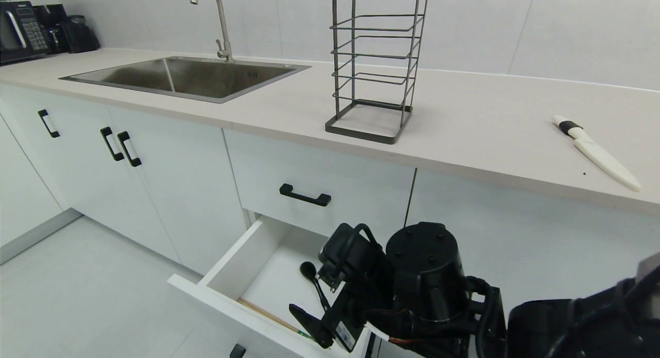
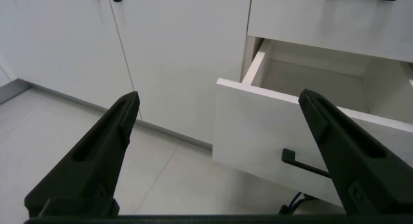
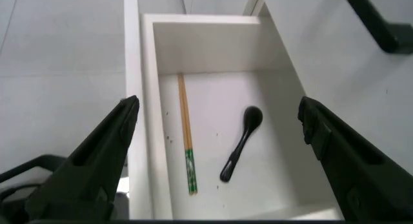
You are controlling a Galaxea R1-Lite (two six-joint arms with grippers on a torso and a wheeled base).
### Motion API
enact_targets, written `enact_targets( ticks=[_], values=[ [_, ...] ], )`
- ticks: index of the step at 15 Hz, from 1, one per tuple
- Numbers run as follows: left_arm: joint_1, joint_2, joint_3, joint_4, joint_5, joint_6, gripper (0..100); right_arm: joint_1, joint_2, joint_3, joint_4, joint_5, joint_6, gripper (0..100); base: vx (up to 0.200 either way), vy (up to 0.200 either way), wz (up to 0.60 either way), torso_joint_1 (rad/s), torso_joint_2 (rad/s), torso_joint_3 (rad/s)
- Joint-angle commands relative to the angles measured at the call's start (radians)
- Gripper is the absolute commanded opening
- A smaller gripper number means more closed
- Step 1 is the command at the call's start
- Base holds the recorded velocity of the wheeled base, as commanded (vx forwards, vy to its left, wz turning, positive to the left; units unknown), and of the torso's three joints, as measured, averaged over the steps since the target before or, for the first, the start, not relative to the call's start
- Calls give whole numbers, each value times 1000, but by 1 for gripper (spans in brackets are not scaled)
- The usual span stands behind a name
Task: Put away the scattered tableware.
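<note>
- Drawer: pulled open, serving as the stowing place.
- Black spoon, chopsticks: lying flat inside drawer, apart.
- Knife: on counter above drawer, not yet stowed.
- Right gripper: over drawer, spread, empty.
- Left gripper: outside drawer front, spread, empty.

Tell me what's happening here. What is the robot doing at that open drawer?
The robot is putting tableware into the pulled-out white drawer. Its right gripper hangs open and empty above the drawer. A black spoon and a pair of wooden chopsticks already lie inside. The left gripper, also open and holding nothing, is outside the drawer, facing its front. A white knife with a black band lies on the beige countertop, not yet put away.
</note>
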Motion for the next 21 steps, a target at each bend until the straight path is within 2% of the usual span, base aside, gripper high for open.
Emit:
enact_targets(
  ticks=[1,12,17,21],
  values=[
    [0,0,0,0,0,0,100,1,-55,50,-3,-1,1,100,0,0,0,0,0,0],
    [0,0,0,0,0,0,100,1,-109,144,-7,-7,-1,100,0,0,0,0,0,0],
    [0,0,0,0,0,0,100,-8,-208,233,-6,-10,-4,100,0,0,0,0,0,0],
    [0,0,0,0,0,0,100,-8,-257,254,-3,-10,-5,100,0,0,0,0,0,0]
  ],
)
